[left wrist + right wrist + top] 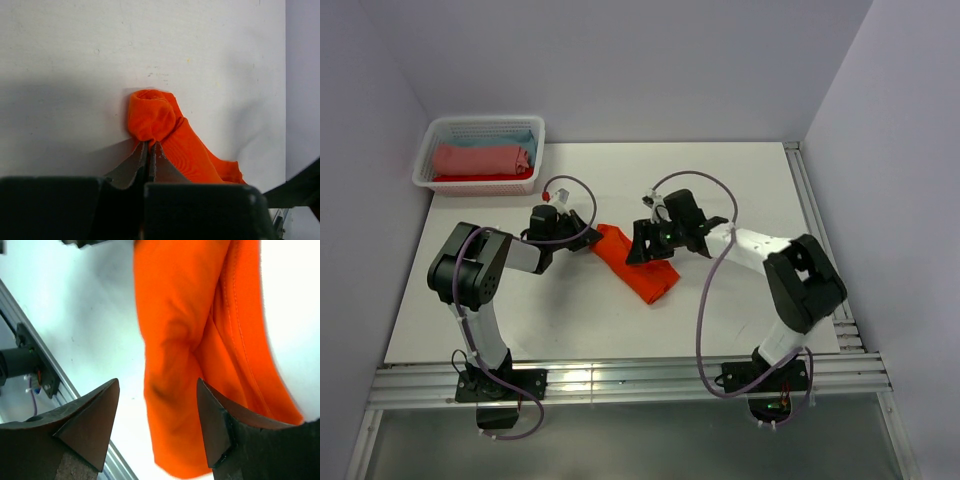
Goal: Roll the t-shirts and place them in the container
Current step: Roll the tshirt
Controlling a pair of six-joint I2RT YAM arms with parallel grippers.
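A bright orange t-shirt (pixel 638 266) lies folded into a long narrow strip on the white table, running from upper left to lower right. My left gripper (pixel 582 238) is at its upper-left end. In the left wrist view it (pixel 149 145) is shut on a bunched, partly rolled end of the orange cloth (pixel 152 116). My right gripper (pixel 642 243) is open just above the strip's middle. In the right wrist view its fingers (pixel 107 405) stand wide apart over the orange cloth (pixel 190 340) without holding it.
A white lattice basket (pixel 480 152) stands at the back left, holding salmon-pink (pixel 480 158), pale blue (pixel 520 137) and red garments. A metal rail runs along the table's right (pixel 817 240) and front edges. Grey walls close the back and sides.
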